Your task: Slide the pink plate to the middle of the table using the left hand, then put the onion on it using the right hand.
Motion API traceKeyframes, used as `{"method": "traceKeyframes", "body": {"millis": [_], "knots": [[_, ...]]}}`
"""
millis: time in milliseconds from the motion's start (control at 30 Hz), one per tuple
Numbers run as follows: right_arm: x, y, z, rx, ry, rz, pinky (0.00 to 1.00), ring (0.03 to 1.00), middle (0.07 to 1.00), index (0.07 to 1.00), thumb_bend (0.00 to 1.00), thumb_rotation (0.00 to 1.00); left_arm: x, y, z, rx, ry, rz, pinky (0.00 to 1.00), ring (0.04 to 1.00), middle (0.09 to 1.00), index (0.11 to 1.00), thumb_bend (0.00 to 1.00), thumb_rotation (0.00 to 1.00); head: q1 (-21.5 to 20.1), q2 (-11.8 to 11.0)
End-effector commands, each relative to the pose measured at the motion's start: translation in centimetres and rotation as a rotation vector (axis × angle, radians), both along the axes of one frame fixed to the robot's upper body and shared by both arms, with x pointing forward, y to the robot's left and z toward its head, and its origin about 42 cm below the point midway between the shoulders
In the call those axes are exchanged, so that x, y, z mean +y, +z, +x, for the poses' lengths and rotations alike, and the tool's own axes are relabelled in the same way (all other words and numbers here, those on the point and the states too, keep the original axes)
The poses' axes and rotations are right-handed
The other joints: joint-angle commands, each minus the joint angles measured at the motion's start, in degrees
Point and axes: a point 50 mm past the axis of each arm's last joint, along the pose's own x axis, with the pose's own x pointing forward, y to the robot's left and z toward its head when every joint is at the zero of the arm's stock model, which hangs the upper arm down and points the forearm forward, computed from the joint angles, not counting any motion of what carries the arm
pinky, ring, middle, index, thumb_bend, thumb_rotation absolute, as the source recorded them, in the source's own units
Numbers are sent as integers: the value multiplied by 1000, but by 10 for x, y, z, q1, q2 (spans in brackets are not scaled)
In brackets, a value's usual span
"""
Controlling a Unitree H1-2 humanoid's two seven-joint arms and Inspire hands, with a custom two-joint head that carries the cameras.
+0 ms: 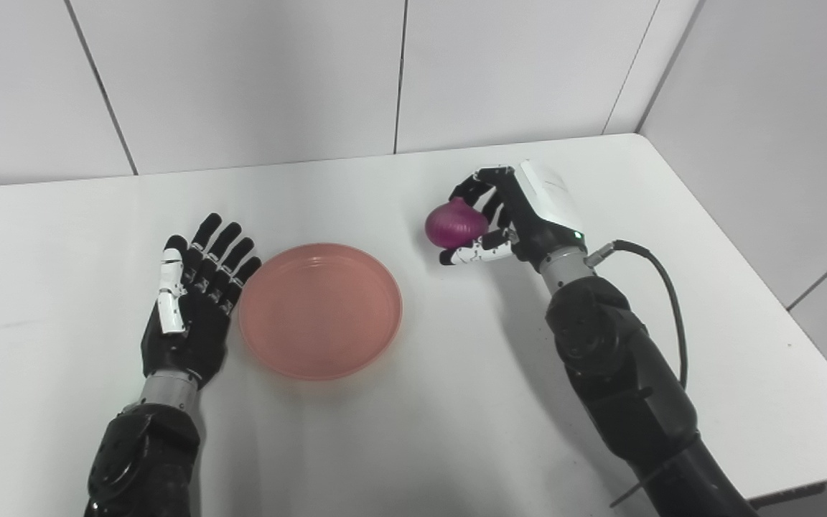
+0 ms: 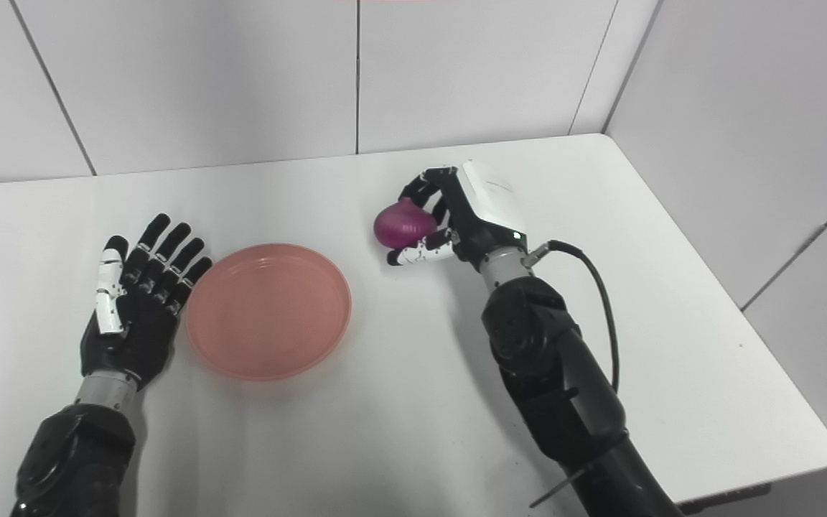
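A shallow pink plate (image 1: 320,310) lies flat near the middle of the white table. My left hand (image 1: 194,301) rests beside the plate's left rim, palm up, fingers straight and spread, holding nothing. A purple onion (image 1: 455,224) is gripped in my right hand (image 1: 521,212), lifted a little above the tabletop to the right of the plate. The fingers wrap over the onion's far side and the thumb presses under it.
The white table (image 1: 413,431) ends at a grey panelled wall behind and a side wall on the right. Its right edge and front right corner (image 2: 826,449) are in view. A black cable (image 1: 665,287) loops off the right wrist.
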Motion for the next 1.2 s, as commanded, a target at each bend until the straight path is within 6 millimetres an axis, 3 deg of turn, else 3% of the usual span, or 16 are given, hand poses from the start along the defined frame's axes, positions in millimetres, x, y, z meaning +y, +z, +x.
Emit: {"method": "traceKeyframes", "body": {"millis": [0, 167, 600, 767, 1167], "knots": [[11, 22, 8, -94, 53, -8, 227, 305, 397, 489, 509, 133, -7, -10, -7, 62, -8, 17, 867, 891, 900, 888, 427, 1000, 2, 0], [31, 18, 12, -76, 86, -2, 287, 392, 485, 490, 509, 138, -15, -8, -10, 64, -5, 6, 876, 892, 900, 887, 424, 1000, 33, 3], [76, 7, 13, -20, 198, 6, 289, 388, 486, 491, 509, 138, -35, -4, -11, 60, 9, 27, 872, 881, 889, 876, 424, 1000, 104, 7], [88, 0, 11, -9, 226, -13, 220, 317, 441, 491, 510, 140, -39, -4, -11, 57, 12, 30, 853, 880, 888, 875, 424, 1000, 115, 8], [104, -28, 10, 46, 295, -12, 174, 267, 390, 491, 508, 139, -41, -3, -11, 54, 12, 24, 843, 883, 892, 882, 423, 1000, 120, 13]]}}
